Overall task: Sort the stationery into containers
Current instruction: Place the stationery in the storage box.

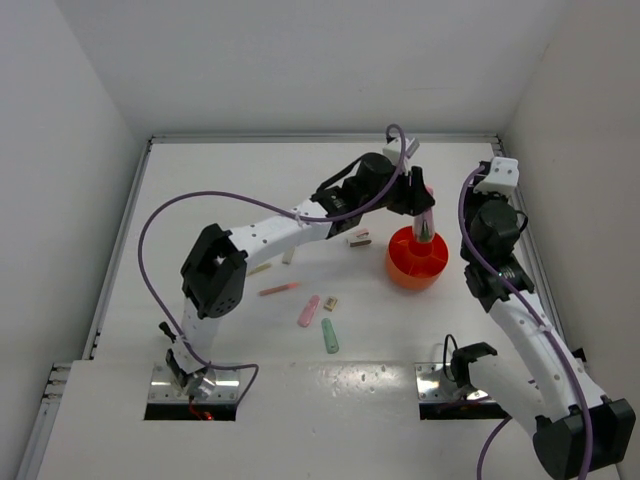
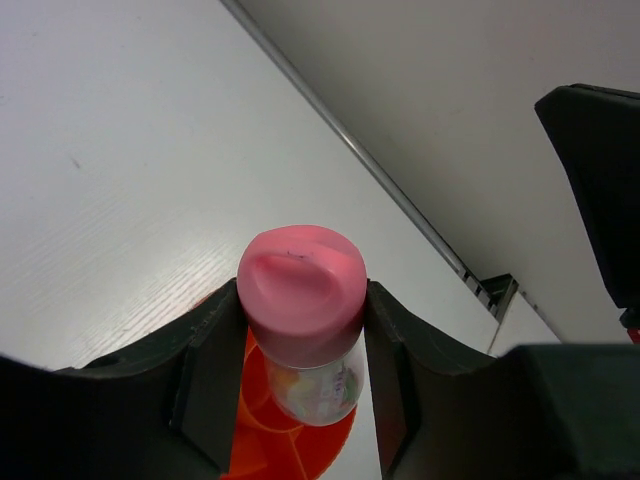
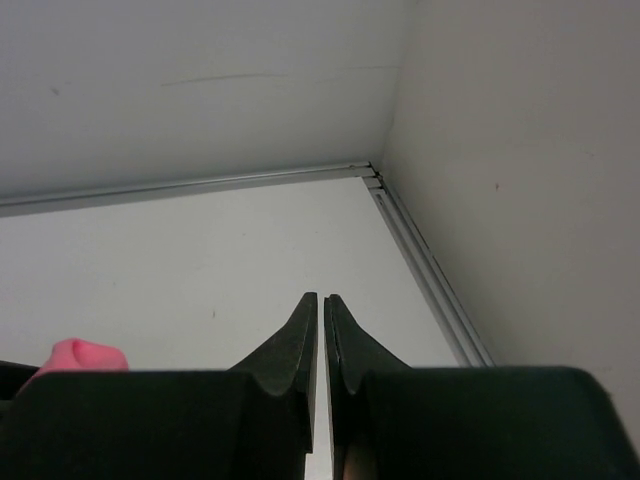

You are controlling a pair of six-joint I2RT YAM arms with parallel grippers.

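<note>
The pink-capped grey tube (image 2: 300, 285) is gripped cap uppermost by the left pincer (image 2: 305, 305), whose fingers (image 2: 215, 370) are clamped on the cap itself. The tube is held directly over the round orange-red tub (image 1: 417, 265); whether its lower end touches the tub cannot be told. The tub is stood on the white desk (image 1: 230, 190), toward the far right. To its left a white and tan block (image 1: 358, 238), a yellow stick (image 1: 260, 268), a pink stick (image 1: 278, 289), a small tan block (image 1: 330, 303), a pink marker (image 1: 308, 311) and a mint-green marker (image 1: 329, 337) are scattered on the desk. The right pincer (image 3: 320, 300) is pressed together on nothing and pointed toward the desk's far right corner.
</note>
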